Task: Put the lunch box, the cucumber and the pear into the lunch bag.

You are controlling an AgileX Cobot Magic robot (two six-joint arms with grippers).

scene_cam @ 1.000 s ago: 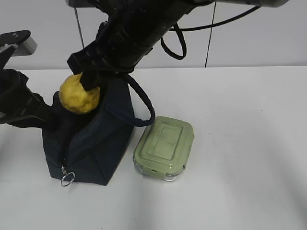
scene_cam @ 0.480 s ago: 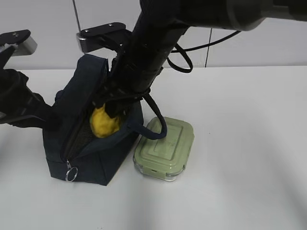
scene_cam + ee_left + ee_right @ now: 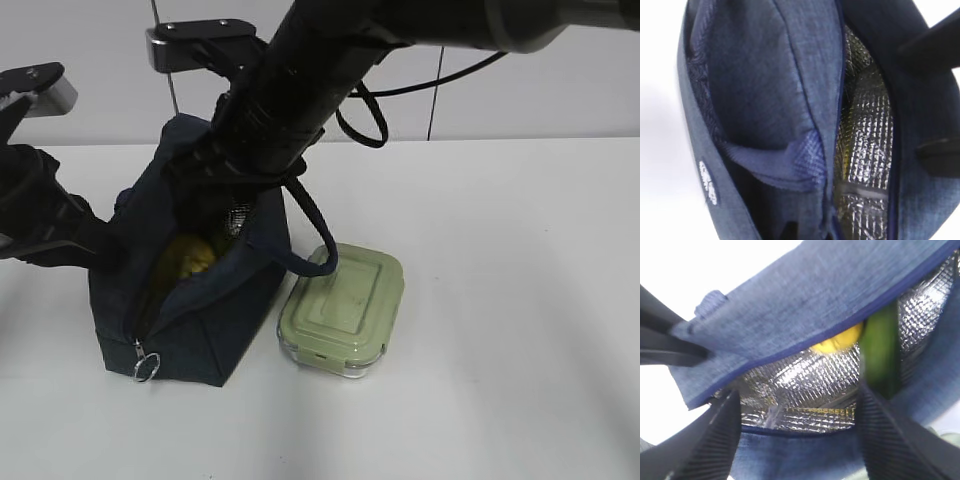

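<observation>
Inside the lunch bag (image 3: 215,330), pear (image 3: 192,257) half-hidden.

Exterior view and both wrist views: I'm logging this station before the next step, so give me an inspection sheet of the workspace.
Surface: white table, bare part clean.
Job's things: lunch bag unzipped, mouth open; pear inside; cucumber inside beside it; lunch box outside, lid on, beside the bag.
Clutter: nothing seen.
Hands: right hand open over the bag's mouth, empty; left hand shut, apparently gripping the bag's left edge.
Cables: black cable looped along the right arm.
Surroundings: pale wall panels.
</observation>
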